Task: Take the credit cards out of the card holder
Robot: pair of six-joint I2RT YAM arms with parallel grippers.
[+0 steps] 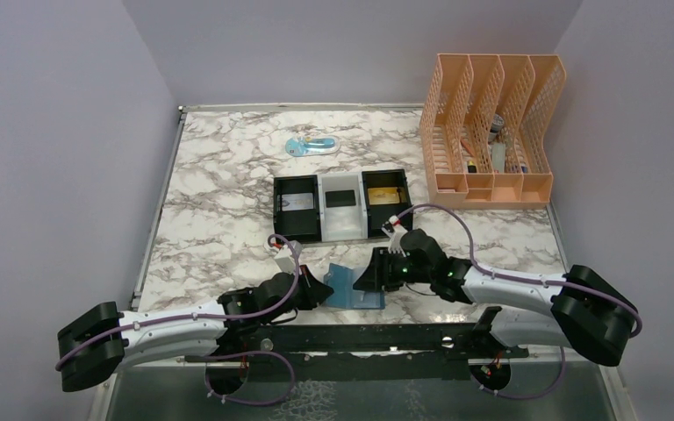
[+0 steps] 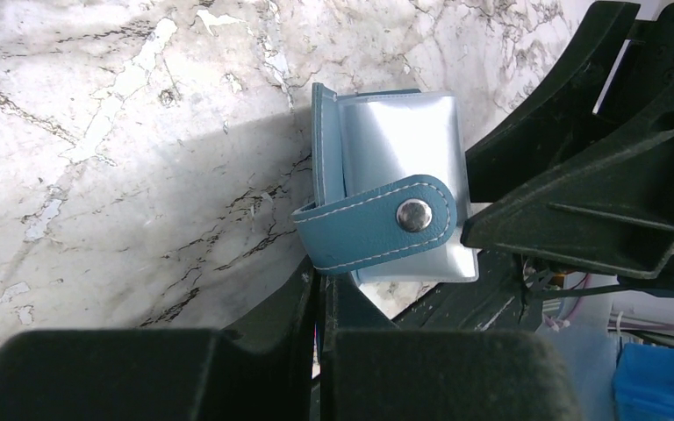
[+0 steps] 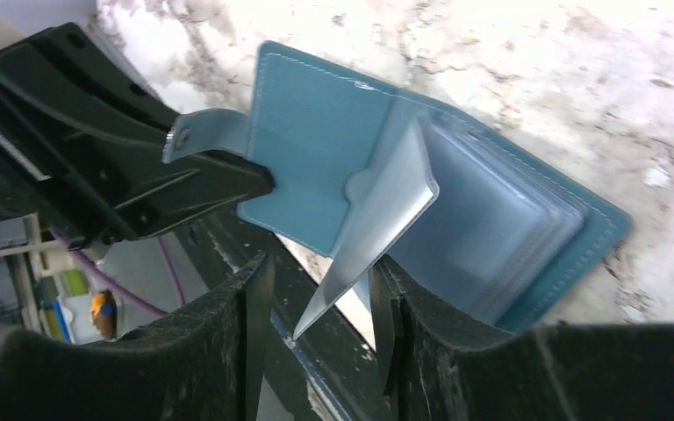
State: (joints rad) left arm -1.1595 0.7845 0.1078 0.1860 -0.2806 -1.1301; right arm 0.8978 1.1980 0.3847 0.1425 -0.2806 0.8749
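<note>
The teal-blue card holder point(image 1: 348, 286) lies open at the table's near edge, between my two grippers. My left gripper point(image 1: 323, 288) is shut on the edge of its cover by the snap strap point(image 2: 377, 230); the jaws meet there point(image 2: 320, 285). In the right wrist view the holder point(image 3: 316, 140) shows its paler blue inside and a fan of clear sleeves point(image 3: 483, 219). One sleeve point(image 3: 377, 228) sticks out between the open jaws of my right gripper point(image 3: 320, 294); they are not closed on it. I see no card in the sleeves.
The black-and-white three-compartment tray point(image 1: 276, 210) stands behind the holder, with a card in each compartment. An orange mesh file rack point(image 1: 491, 132) stands at the back right. A small blue packet point(image 1: 310, 146) lies at the back centre.
</note>
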